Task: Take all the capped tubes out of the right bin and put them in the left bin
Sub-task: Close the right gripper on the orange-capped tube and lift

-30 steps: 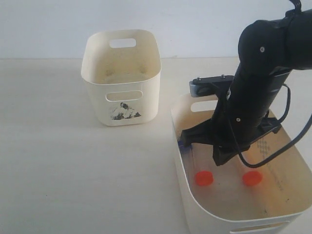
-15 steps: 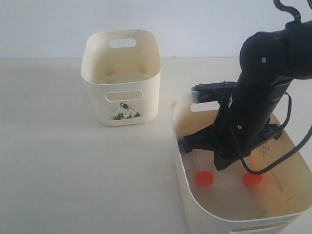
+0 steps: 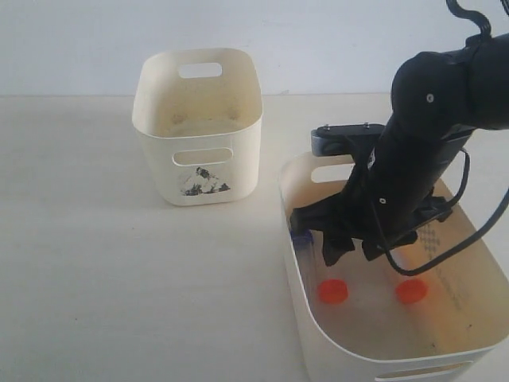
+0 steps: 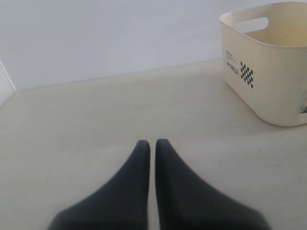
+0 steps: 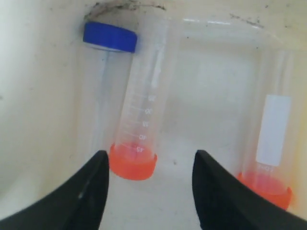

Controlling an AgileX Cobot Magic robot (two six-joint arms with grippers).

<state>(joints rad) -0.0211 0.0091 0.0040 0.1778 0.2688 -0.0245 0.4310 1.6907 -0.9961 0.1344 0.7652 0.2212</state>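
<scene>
The jaws of the right gripper (image 3: 351, 253) stand apart and hold nothing. In the exterior view it hangs low inside the right bin (image 3: 318, 350), at the lower right of the frame. Below it lie two orange caps (image 3: 333, 290), and a blue cap (image 3: 301, 237) shows against the bin's left wall. The left bin (image 3: 159, 151) stands well apart at the upper left, on the table (image 3: 119, 278).

In the left wrist view the left gripper (image 4: 152, 143) has its jaws pressed together with nothing between them, hovering over bare table, with the left bin (image 4: 268, 91) beyond.

In the right wrist view the open fingers (image 5: 91, 191) flank the bin floor. A blue-capped tube (image 5: 110, 37) and an orange-capped tube (image 5: 133, 165) lie side by side, touching. A second orange-capped tube (image 5: 266, 184) lies apart, beyond the other finger.
</scene>
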